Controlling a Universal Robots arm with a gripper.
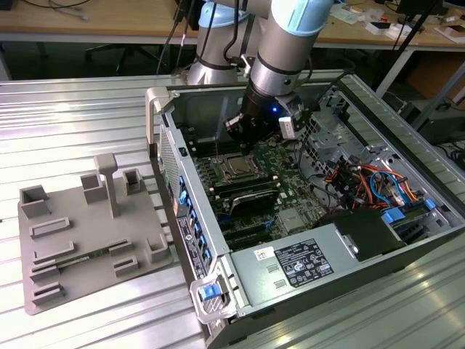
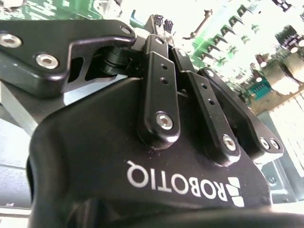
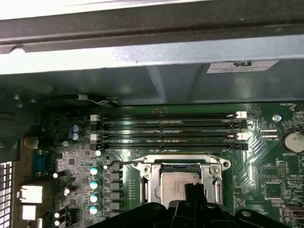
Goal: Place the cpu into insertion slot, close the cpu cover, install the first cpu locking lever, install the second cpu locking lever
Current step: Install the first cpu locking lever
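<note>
Inside the open computer case (image 1: 378, 102), on the exterior view's right: the motherboard (image 1: 290, 156), with the insertion slot (image 1: 237, 166) in it, the cpu (image 3: 179, 183) seated within and the cpu cover (image 3: 217, 173) around it. Directly above the slot, the gripper (image 1: 247, 134). Beside the slot, the memory slots (image 3: 171, 128). Well apart, on the exterior view's left, the fixture tray (image 1: 80, 240) on the table (image 1: 73, 116).

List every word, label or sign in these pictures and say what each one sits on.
White lettering on the black body of the gripper: one upside-down maker's mark, not quoted here.
White label on the power supply box: too small to read.
White sticker on the case wall: blurred, unreadable.
Fine white print on the circuit board: too small to read.
</note>
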